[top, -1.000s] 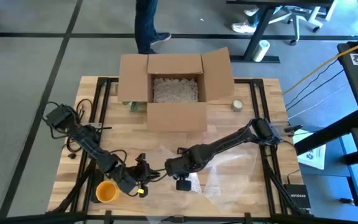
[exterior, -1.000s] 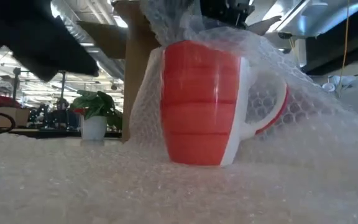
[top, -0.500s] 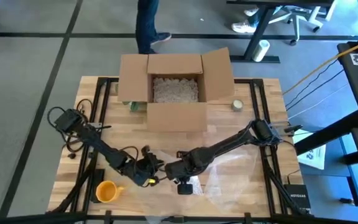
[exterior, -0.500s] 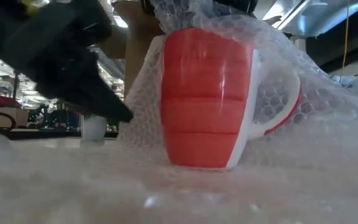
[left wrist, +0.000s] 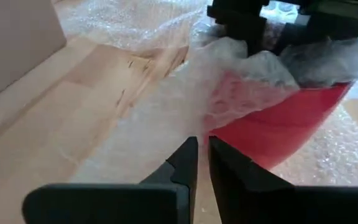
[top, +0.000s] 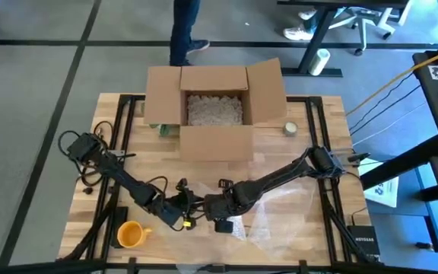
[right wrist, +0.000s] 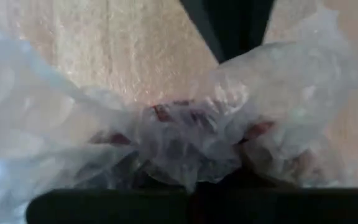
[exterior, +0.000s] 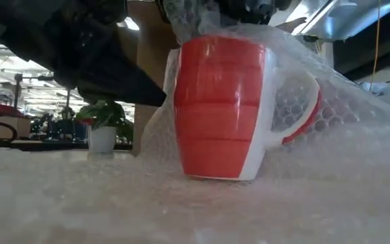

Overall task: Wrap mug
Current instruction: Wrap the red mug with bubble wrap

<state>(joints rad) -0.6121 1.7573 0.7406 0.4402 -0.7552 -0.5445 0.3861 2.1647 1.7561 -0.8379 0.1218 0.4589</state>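
We see left hand (left wrist: 202, 163) nearly together beside bubble wrap (left wrist: 229, 87); right hand unclear. Red mug (exterior: 219, 108) stiff, fragile; wrap soft, slippery: we pinch loose edge.

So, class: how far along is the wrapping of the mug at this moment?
Partly done. The red mug stands upright on bubble wrap, with wrap gathered over its top and handle side. In hand: the right gripper holds the bunch above; the left gripper closes in. Left: the mug's front face is bare.
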